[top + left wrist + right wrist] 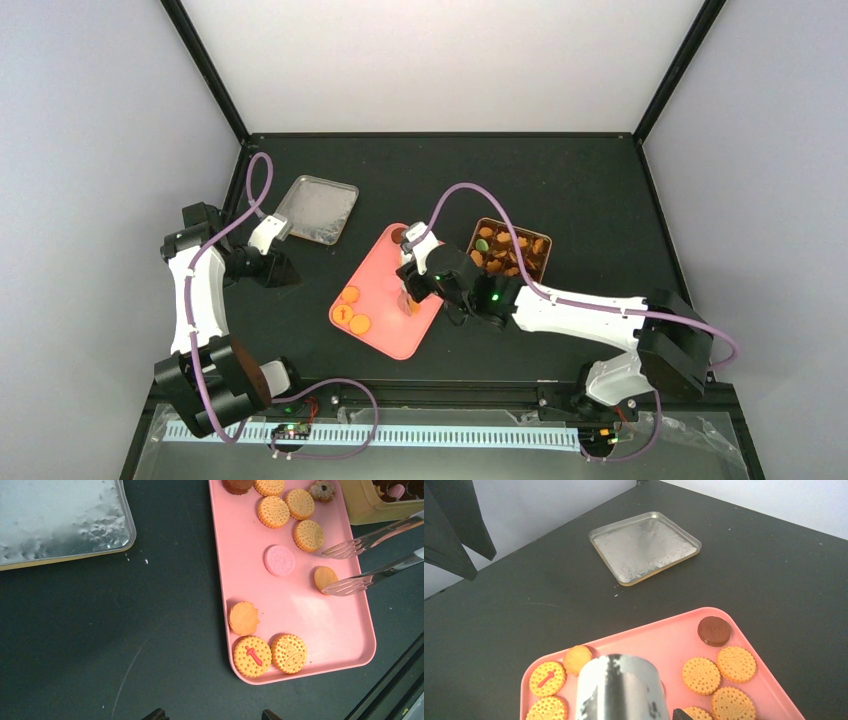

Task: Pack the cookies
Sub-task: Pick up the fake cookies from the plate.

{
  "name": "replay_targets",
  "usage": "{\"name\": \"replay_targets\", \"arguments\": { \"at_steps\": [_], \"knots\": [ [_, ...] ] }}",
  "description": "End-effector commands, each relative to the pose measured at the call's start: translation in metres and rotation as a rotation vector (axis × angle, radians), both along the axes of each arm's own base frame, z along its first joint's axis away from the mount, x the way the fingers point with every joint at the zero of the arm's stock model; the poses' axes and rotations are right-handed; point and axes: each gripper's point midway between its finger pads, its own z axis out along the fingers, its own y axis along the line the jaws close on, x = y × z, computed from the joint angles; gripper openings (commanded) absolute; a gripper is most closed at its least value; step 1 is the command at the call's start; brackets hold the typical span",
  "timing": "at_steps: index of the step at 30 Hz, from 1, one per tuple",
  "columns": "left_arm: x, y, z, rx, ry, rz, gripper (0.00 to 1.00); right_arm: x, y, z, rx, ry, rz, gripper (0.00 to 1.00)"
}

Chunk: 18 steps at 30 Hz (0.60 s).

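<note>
Several round cookies lie on a pink tray (400,340); most are orange-yellow (273,511), one is pink (279,560) and one dark brown (714,630). My right gripper (432,283) is shut on metal tongs (360,562), whose tips stand either side of a small orange cookie (324,577) at the tray's right edge. The tongs' back (619,690) fills the lower right wrist view. My left gripper (272,266) is open and empty over bare table left of the tray; only its fingertips (157,714) show.
A gold tin (510,250) with brown cups holding more cookies stands right of the tray; its wall shows in the left wrist view (370,507). Its silver lid (318,208) lies upside down at the back left. The table's front edge runs near the tray.
</note>
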Motion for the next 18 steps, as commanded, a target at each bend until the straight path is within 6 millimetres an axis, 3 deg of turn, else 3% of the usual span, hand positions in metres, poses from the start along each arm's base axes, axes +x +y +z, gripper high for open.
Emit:
{"name": "replay_targets", "arguments": {
  "at_steps": [1,18],
  "knots": [
    [-0.001,0.0,0.004,-0.001,-0.017,-0.003,0.5,0.002,0.006,-0.001,0.015,-0.012,-0.008,0.36],
    [-0.001,0.0,0.005,0.002,-0.017,-0.002,0.5,-0.003,0.022,-0.009,0.007,0.002,0.035,0.33]
  ]
}}
